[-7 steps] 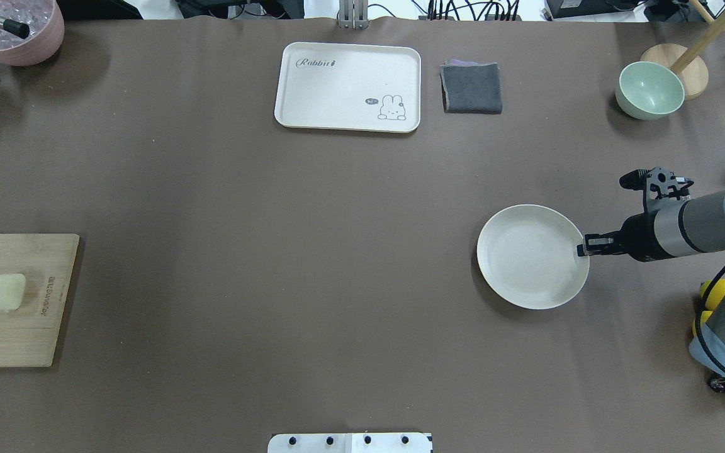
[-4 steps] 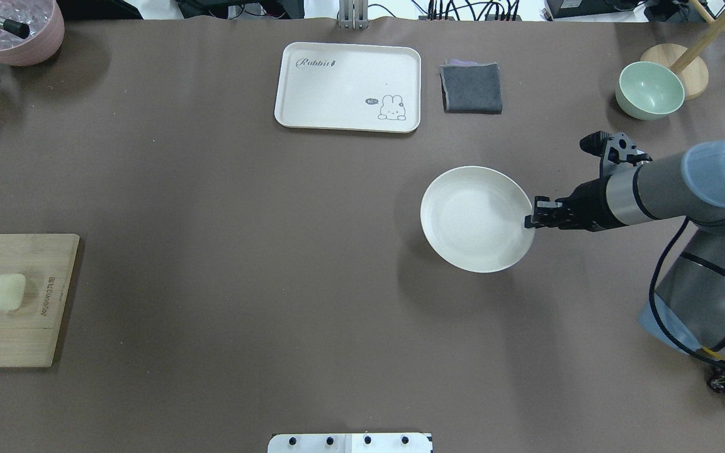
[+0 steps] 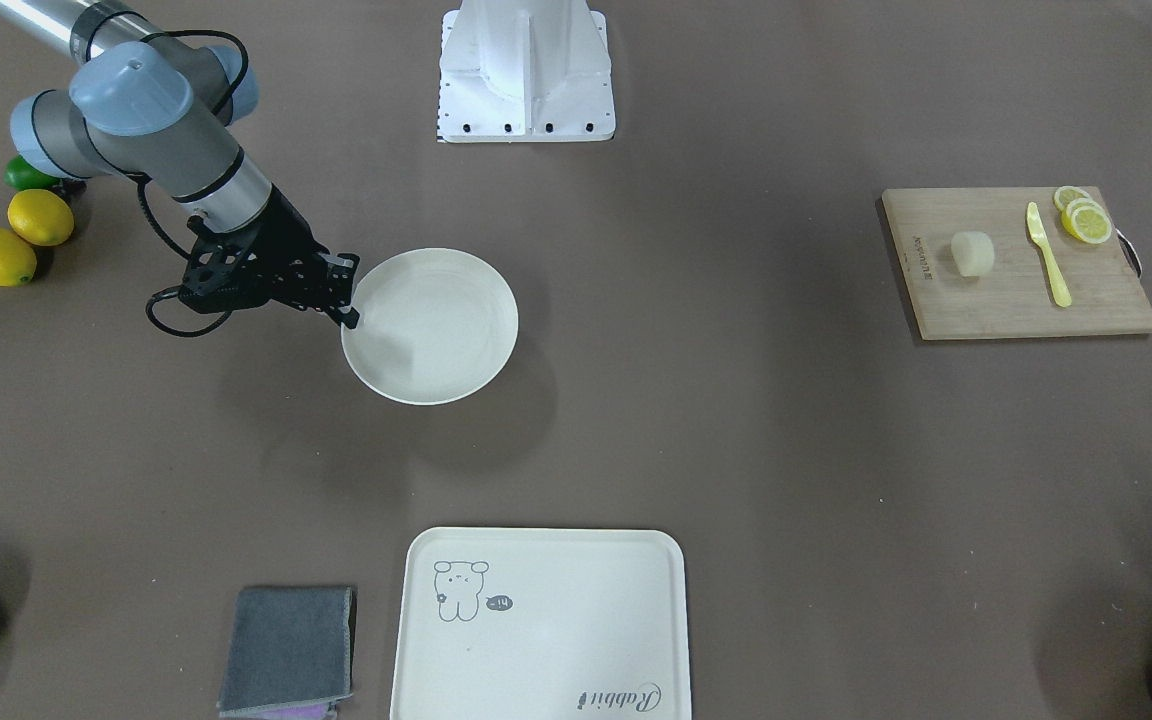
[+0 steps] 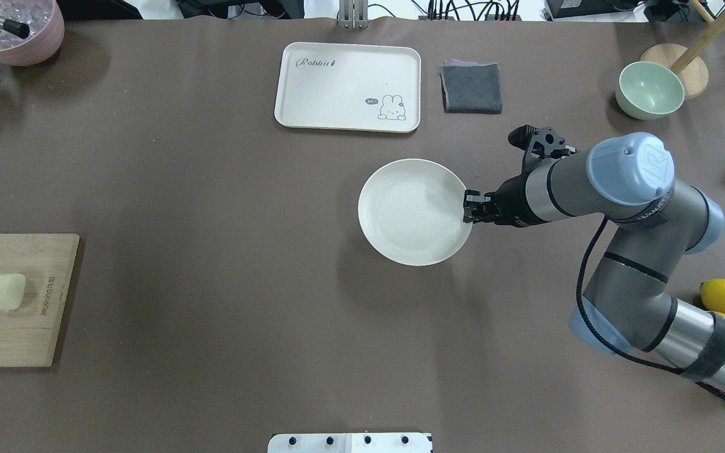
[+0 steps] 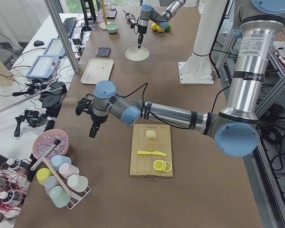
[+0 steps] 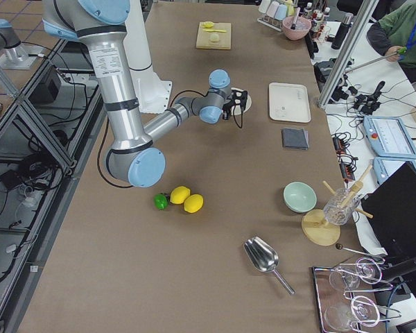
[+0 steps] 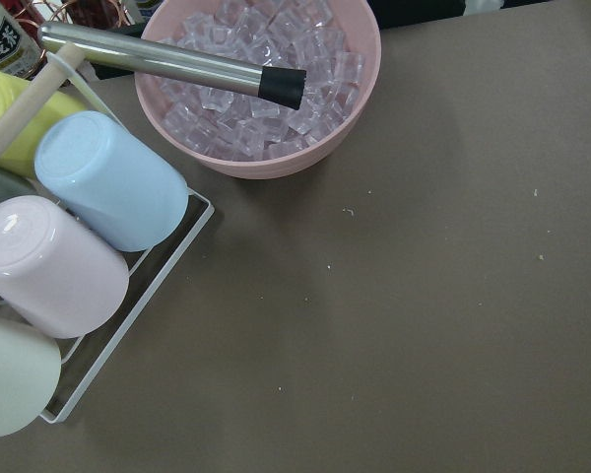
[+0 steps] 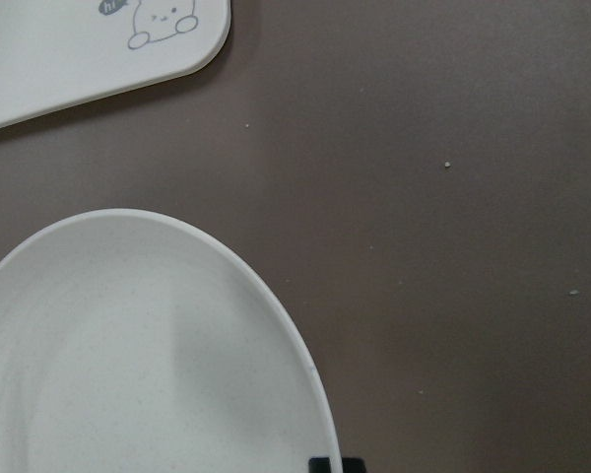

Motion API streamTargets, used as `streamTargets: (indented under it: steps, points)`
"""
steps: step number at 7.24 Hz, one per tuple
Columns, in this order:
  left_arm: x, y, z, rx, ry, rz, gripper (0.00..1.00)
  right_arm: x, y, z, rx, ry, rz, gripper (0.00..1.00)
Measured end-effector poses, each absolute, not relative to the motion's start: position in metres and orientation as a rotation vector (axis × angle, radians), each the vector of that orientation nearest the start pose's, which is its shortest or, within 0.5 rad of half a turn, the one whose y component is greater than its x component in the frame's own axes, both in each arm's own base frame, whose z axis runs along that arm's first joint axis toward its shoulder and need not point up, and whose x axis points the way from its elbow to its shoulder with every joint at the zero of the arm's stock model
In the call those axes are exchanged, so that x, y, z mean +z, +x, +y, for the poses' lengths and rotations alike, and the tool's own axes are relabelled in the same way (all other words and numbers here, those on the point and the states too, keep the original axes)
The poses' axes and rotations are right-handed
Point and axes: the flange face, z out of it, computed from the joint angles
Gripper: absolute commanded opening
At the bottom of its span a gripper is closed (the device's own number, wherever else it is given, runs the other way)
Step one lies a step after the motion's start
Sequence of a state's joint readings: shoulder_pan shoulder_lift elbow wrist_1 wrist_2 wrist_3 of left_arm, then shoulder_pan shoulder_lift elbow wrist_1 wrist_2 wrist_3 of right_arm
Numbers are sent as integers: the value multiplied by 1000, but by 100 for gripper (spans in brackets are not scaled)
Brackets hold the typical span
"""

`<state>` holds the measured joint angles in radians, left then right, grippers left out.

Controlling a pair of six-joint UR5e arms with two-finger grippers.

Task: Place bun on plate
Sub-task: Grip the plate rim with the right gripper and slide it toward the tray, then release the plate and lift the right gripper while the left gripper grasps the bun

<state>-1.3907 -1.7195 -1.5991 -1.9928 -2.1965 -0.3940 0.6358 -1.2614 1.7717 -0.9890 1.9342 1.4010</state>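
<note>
Cream-white bun (image 4: 7, 292): you find it lying on the wooden cutting board (image 4: 22, 333) at the robot's left end of the table (image 4: 211, 220), well apart from the plate. Nothing touches it. On the same board, from the front, you see a yellow knife (image 3: 1047, 253) and lemon slices (image 3: 1083, 215) beyond it.

Off-white plate (image 4: 410, 214): round, bare, near mid-table, on the robot's side of the rabbit tray (image 4: 343, 82). A soft shadow lies under it; it is raised off the table.

Right gripper (image 4: 468, 210): jaws clenched on the plate's rim, on the side toward the arm. The wrist view shows that rim running down to a black fingertip (image 8: 330, 463).

Left gripper (image 5: 92, 132): pointing downward over the table's left end, apart from the board, seen only from the side. Its jaws stand open. Its wrist camera looks down on a pink bowl of ice (image 7: 276, 163) and racked cups (image 7: 108, 182).

Other items: grey cloth (image 4: 471, 88) just beside the tray, green bowl (image 4: 649, 90), and lemons (image 3: 40, 217) near the right arm.
</note>
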Motion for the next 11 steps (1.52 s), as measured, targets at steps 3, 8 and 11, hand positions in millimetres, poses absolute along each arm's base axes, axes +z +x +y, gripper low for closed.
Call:
streamTargets:
  steps: [3,8,11]
  points:
    - [498,57,-567,-149,362,843,100,290,-486,-424,239,138,-1085,0]
    - [451,149,-515,-198,261,942,99,275,-524,-438,275,156,-1053,100]
    - [483,182,-439,-171,196,881,99,266,-502,-461,308,175,-1065,100]
